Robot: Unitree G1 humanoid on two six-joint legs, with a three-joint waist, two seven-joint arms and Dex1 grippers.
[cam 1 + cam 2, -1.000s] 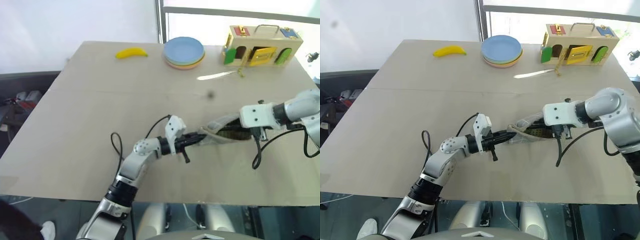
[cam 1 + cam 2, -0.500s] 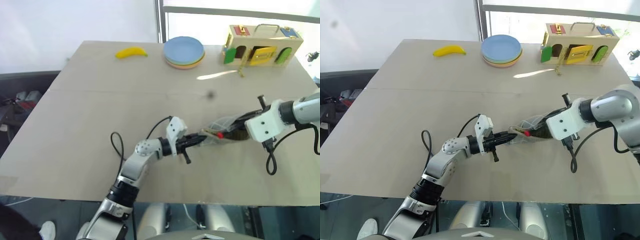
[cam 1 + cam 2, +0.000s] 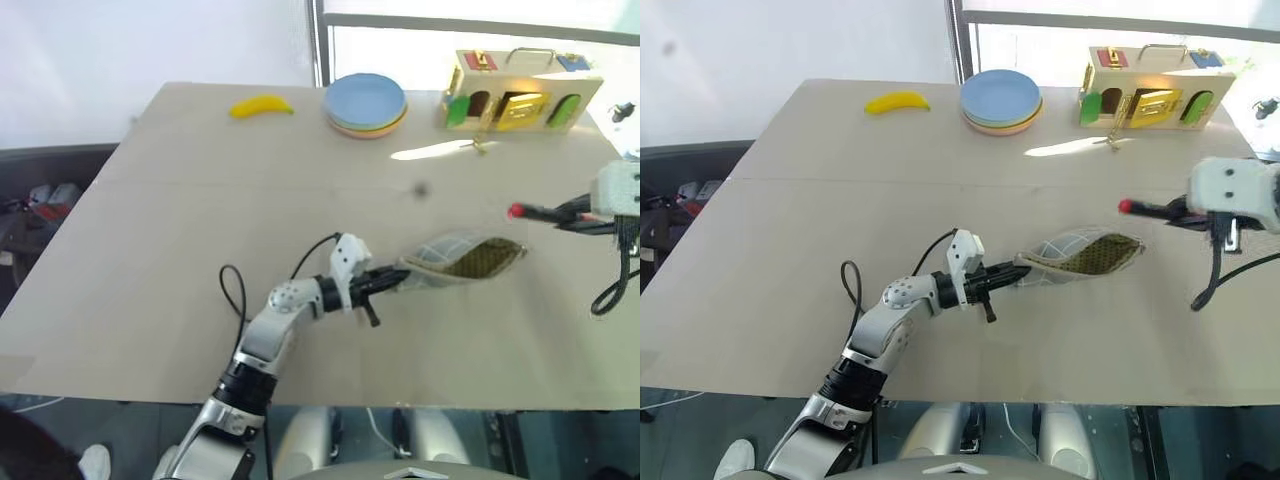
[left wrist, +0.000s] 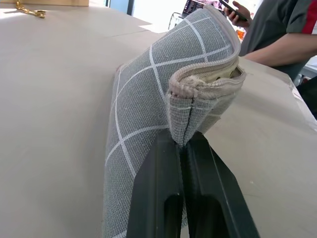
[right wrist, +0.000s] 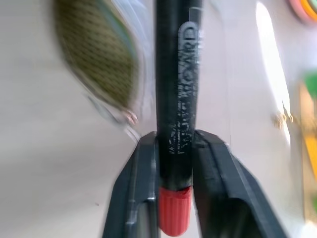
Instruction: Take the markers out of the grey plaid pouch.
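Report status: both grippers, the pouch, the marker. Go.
Left gripper shut on the grey plaid fabric pouch, open on the table. Right gripper holds the black marker with red end clear of the pouch. Nothing in the way.

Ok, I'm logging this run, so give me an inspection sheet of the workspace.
Surface: tan table, bare around the work.
Job's things: grey plaid pouch lying open; black marker with red end lifted clear of it.
Clutter: banana, stacked plates, wooden latch box, all at the far edge.
Grippers: left gripper pinches the pouch's end; right gripper clamps the marker.
Cables: black cable loops beside the left arm; another hangs under the right wrist.
Surroundings: person beyond the table.
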